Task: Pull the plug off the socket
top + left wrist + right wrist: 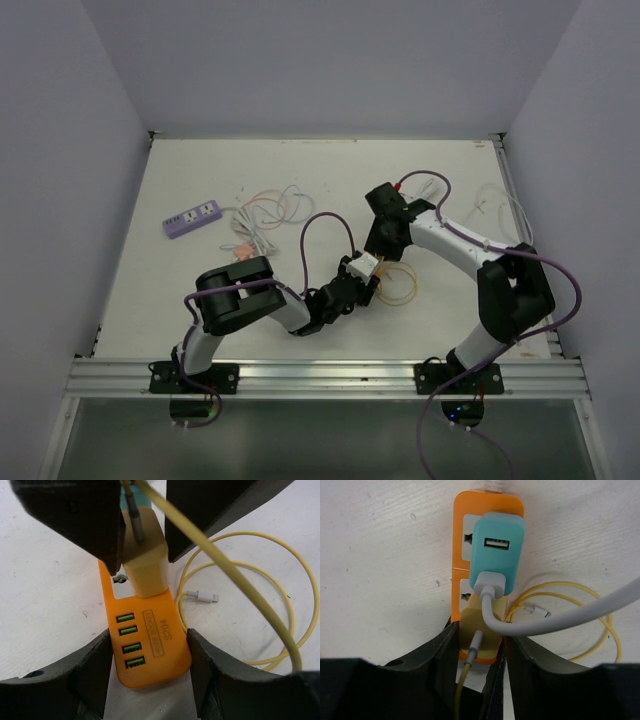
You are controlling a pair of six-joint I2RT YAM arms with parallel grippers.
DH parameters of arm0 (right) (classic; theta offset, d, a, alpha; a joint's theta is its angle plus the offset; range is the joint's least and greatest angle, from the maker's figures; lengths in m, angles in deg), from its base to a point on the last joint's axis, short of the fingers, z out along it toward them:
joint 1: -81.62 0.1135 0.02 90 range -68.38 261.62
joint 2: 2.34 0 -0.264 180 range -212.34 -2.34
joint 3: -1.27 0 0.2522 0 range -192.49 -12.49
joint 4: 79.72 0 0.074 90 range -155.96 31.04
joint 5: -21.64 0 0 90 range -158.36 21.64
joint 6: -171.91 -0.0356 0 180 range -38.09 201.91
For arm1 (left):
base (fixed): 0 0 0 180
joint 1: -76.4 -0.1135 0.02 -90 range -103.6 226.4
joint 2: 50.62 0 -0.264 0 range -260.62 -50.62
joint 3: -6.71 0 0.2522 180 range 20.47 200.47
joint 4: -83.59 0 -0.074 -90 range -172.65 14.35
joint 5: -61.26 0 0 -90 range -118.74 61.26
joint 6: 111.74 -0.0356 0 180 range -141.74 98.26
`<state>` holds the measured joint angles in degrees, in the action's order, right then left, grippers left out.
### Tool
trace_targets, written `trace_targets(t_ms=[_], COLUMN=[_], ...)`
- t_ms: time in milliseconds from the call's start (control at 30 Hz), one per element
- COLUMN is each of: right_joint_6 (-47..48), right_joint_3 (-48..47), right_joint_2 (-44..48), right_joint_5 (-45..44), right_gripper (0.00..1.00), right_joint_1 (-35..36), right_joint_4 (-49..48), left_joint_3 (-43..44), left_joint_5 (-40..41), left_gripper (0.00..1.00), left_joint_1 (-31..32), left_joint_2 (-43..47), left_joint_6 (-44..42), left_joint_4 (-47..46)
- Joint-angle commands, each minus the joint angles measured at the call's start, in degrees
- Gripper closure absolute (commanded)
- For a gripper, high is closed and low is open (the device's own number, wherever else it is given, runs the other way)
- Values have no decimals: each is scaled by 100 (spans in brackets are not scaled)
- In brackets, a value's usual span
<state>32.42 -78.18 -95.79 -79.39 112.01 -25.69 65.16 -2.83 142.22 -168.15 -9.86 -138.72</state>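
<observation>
An orange socket strip (157, 607) with several green USB ports lies flat on the white table. A yellow plug (145, 565) with a yellow cable (280, 580) is seated in it. A teal plug (497, 545) with a white cable (580, 615) sits in the slot behind. My left gripper (148, 647) is shut on the strip's USB end, one finger on each long side. My right gripper (479, 635) is closing on the yellow plug (470, 622), which still sits in the socket (457, 580). In the top view the two grippers, left (350, 285) and right (378, 250), meet at mid-table.
A purple power strip (192, 217) lies at the far left, with a tangle of thin cables (265, 215) and a small pink item (240, 250) beside it. The yellow cable coils (400, 285) right of the socket. Grey walls surround the table on three sides.
</observation>
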Motion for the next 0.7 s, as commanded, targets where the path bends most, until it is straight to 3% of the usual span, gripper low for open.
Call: trace_targets(t_ms=[0,333,667], right_joint_6=[-104,-104,-95], right_joint_3=[-155,13,-233], right_joint_2=[2,20,397], right_joint_5=[-163,-163,-66], right_gripper=[58,100,100], right_joint_1=[37,37,37], right_joint_4=[-63,-37,60], left_joint_3=[84,84,163], left_joint_5=[133,186,195], left_gripper=[59,62,64], left_joint_1=[27,27,18], left_joint_2=[-147,-147,-191], left_joint_6=[-10,34,86], left_joint_4=[-35,26,202])
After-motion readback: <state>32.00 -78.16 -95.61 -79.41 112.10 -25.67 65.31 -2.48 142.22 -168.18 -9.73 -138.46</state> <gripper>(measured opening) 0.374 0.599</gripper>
